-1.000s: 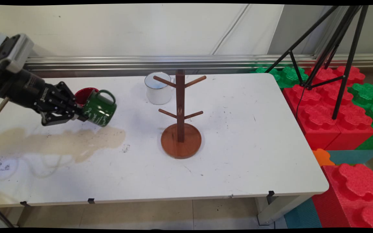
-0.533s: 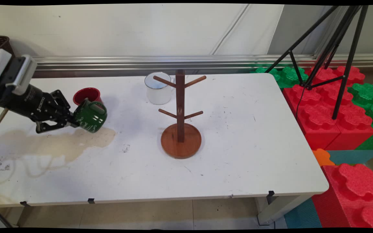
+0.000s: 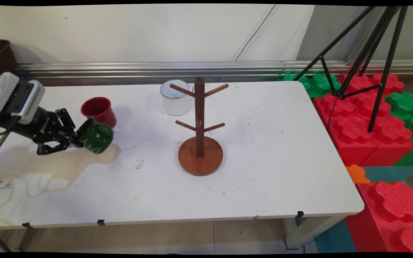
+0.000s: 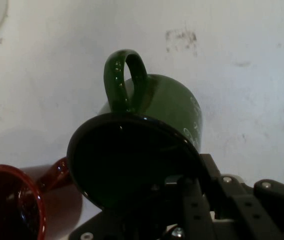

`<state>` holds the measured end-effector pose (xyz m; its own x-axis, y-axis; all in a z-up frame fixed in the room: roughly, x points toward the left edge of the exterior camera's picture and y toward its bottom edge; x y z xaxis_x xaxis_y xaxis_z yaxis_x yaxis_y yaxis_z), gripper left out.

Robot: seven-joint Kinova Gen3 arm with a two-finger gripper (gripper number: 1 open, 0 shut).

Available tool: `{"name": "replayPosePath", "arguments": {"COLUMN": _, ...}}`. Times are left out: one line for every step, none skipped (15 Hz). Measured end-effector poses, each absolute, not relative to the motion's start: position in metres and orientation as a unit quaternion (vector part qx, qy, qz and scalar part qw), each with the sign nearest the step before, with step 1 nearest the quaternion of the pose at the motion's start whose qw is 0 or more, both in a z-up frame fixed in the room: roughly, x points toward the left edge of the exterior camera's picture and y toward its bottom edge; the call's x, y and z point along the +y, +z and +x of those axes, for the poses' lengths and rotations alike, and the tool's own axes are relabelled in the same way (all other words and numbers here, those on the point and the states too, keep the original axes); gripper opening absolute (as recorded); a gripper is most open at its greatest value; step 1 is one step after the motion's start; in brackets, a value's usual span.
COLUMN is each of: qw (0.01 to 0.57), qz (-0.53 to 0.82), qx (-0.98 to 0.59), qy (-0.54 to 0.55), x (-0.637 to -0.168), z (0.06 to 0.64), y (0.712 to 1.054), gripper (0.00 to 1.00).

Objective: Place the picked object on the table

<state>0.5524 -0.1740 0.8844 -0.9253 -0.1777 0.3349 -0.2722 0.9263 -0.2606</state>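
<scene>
White worktop [image 3: 264, 172] carries a wooden mug tree [image 3: 200, 132] near its centre, a white enamel mug [image 3: 173, 98] just behind it toward the far edge, and a red mug [image 3: 99, 111] near the far-left corner. Beside the red mug, the gripper [image 3: 74, 138] grasps a green mug [image 3: 95, 136] by its rim, tilted, near the left edge.

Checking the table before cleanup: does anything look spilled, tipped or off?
Nothing looks spilled. The arm's tan shadow spreads across the table's left side. Just above it, the gripper holds the green mug by its rim, tipped sideways. The red mug, white mug and mug tree stand upright.
</scene>
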Motion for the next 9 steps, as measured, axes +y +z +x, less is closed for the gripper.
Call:
{"name": "replayPosePath", "arguments": {"qw": 0.149, "qz": 0.109, "qx": -0.971, "qy": 0.153, "x": -0.173, "z": 0.553, "y": 0.881, "gripper": 0.00}}
{"name": "replayPosePath", "arguments": {"qw": 0.144, "qz": 0.103, "qx": -0.972, "qy": 0.152, "x": -0.172, "z": 0.553, "y": 0.877, "gripper": 0.00}}
{"name": "replayPosePath", "arguments": {"qw": 0.139, "qz": 0.096, "qx": -0.974, "qy": 0.151, "x": -0.171, "z": 0.553, "y": 0.874, "gripper": 0.00}}
{"name": "replayPosePath", "arguments": {"qw": 0.136, "qz": 0.093, "qx": -0.975, "qy": 0.151, "x": -0.170, "z": 0.553, "y": 0.872, "gripper": 0.00}}
{"name": "replayPosePath", "arguments": {"qw": 0.133, "qz": 0.089, "qx": -0.976, "qy": 0.151, "x": -0.169, "z": 0.553, "y": 0.870, "gripper": 0.00}}
{"name": "replayPosePath", "arguments": {"qw": 0.129, "qz": 0.084, "qx": -0.977, "qy": 0.150, "x": -0.169, "z": 0.553, "y": 0.867, "gripper": 0.00}}
{"name": "replayPosePath", "arguments": {"qw": 0.125, "qz": 0.080, "qx": -0.977, "qy": 0.150, "x": -0.168, "z": 0.553, "y": 0.864, "gripper": 0.00}}
{"name": "replayPosePath", "arguments": {"qw": 0.121, "qz": 0.076, "qx": -0.978, "qy": 0.150, "x": -0.167, "z": 0.553, "y": 0.861, "gripper": 0.00}}
{"name": "replayPosePath", "arguments": {"qw": 0.118, "qz": 0.072, "qx": -0.979, "qy": 0.151, "x": -0.167, "z": 0.553, "y": 0.858, "gripper": 0.00}}
